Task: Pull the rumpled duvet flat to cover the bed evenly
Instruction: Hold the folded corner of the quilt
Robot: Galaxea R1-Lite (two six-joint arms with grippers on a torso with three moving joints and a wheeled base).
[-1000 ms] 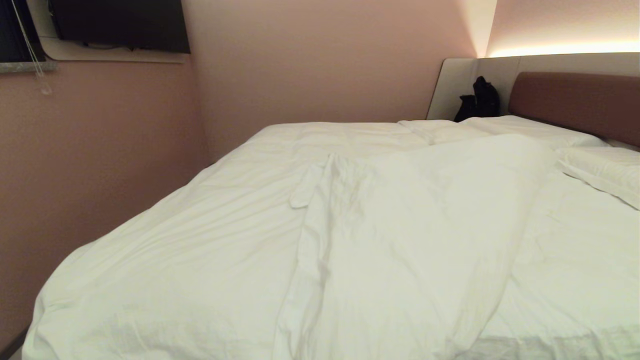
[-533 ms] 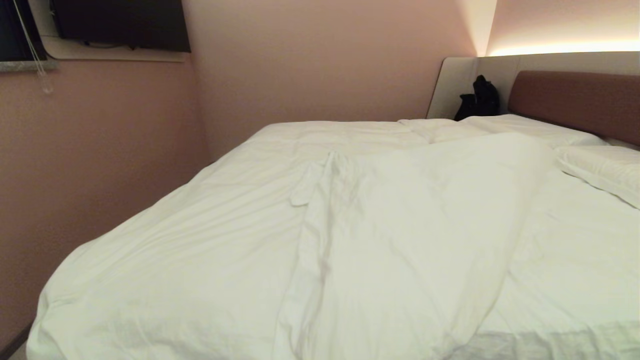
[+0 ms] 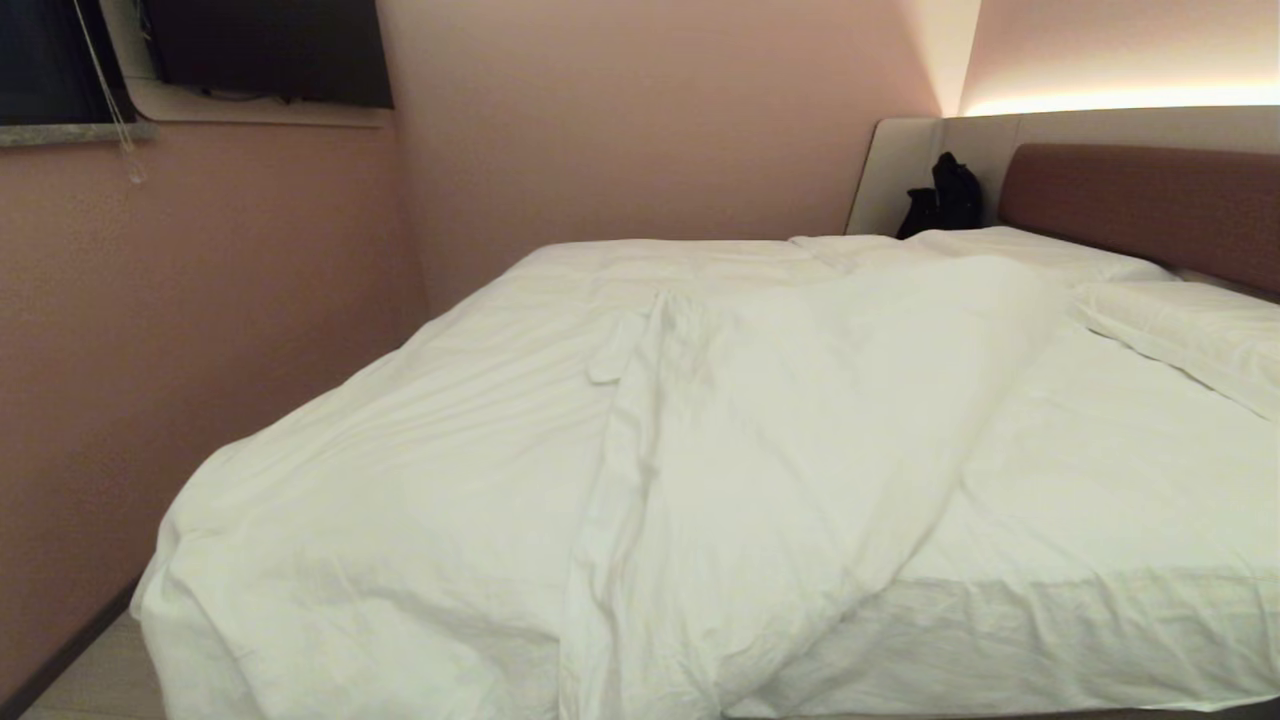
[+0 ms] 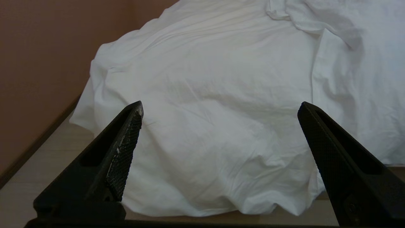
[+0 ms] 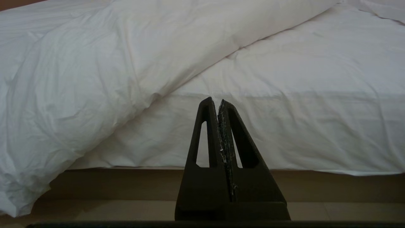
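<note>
The white duvet (image 3: pixel 420 480) lies rumpled over the left part of the bed, and its corner hangs over the near edge. A thick folded-over flap (image 3: pixel 800 420) runs diagonally from the near edge toward the headboard (image 3: pixel 1150 200). To the right of that flap the bed's bare sheet (image 3: pixel 1110 480) shows. Neither arm appears in the head view. My left gripper (image 4: pixel 220 107) is open, short of the duvet's hanging corner (image 4: pixel 205 152), with nothing between its fingers. My right gripper (image 5: pixel 215 101) is shut and empty, facing the mattress side (image 5: pixel 300 133) just right of the duvet's edge (image 5: pixel 63 110).
Two white pillows (image 3: pixel 1180 320) lie by the headboard. A black bag (image 3: pixel 945 195) leans in the corner behind them. A pink wall (image 3: pixel 150 330) runs close along the bed's left side, leaving a narrow floor strip (image 3: pixel 90 680). A dark screen (image 3: pixel 270 50) hangs high on the left.
The whole head view has shifted: the bed sits farther off and its near edge now shows, so the camera has moved back. The duvet itself has not moved.
</note>
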